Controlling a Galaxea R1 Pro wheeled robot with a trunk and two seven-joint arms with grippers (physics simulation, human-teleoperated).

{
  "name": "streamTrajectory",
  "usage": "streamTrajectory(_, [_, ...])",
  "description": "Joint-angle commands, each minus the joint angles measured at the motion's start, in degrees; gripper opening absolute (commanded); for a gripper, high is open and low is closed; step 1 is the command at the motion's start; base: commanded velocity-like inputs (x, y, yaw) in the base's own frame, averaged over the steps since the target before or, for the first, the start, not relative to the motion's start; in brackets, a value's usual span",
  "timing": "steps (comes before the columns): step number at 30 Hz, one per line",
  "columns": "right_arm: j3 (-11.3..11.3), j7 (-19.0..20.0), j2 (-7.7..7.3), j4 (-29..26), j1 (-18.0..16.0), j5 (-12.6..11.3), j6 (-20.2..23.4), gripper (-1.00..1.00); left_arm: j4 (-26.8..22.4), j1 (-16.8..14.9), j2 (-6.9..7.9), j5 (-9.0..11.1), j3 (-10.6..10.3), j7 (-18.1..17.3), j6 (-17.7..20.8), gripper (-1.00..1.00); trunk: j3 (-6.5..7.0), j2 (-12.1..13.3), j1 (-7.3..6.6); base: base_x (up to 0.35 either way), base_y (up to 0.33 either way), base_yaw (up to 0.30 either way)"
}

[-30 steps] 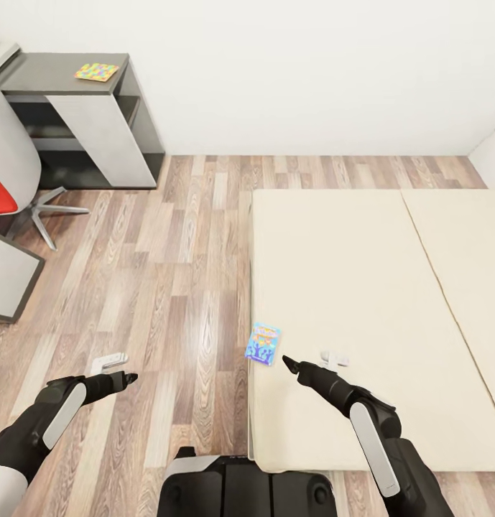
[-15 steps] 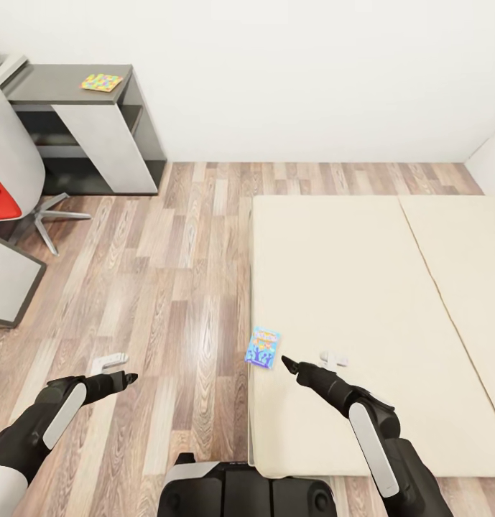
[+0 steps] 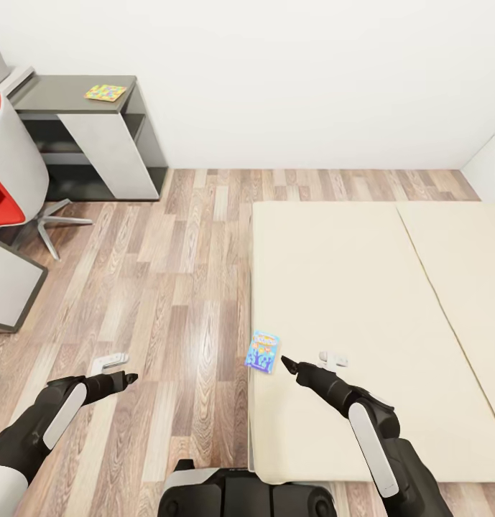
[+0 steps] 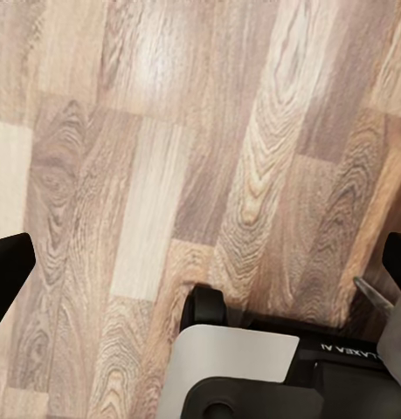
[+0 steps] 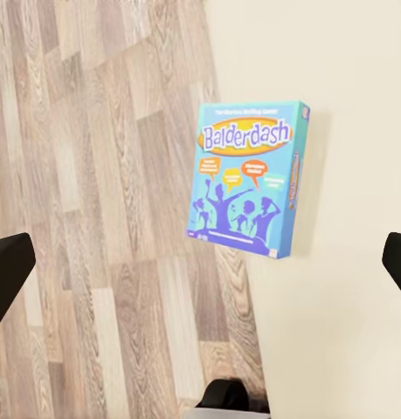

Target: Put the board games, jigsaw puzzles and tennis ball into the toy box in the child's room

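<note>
While open, right gripper (image 3: 286,361) hovers just beside blue board game (image 3: 262,352).

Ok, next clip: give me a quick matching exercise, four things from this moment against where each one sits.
Things:
1. blue board game
2. jigsaw puzzle
3. left gripper
4. right gripper

Places:
A. on the dark grey side section of the table
B. above the wood floor
C. at the left edge of the bed, partly overhanging the floor
D. above the bed, just right of the game box

Pairs: 1-C, 2-A, 3-B, 4-D
</note>
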Motion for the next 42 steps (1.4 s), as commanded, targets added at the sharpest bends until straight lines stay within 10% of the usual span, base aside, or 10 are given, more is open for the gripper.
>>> streamTrajectory(1, [-0.1, 0.1, 0.03, 0.0, 0.0, 0.0, 0.3, 1.00, -0.1, 0.0, 0.05, 0.1, -0.1, 0.0, 0.2, 1.00, 0.03, -0.1, 0.04, 0.000, 0.000, 0.000])
streamTrajectory(42, [-0.1, 0.1, 0.04, 0.0, 0.0, 0.0, 0.3, 1.00, -0.1, 0.0, 0.05, 0.0, -0.1, 0.0, 0.2, 1.00, 3.90, -0.1, 0.04, 0.000, 0.000, 0.000])
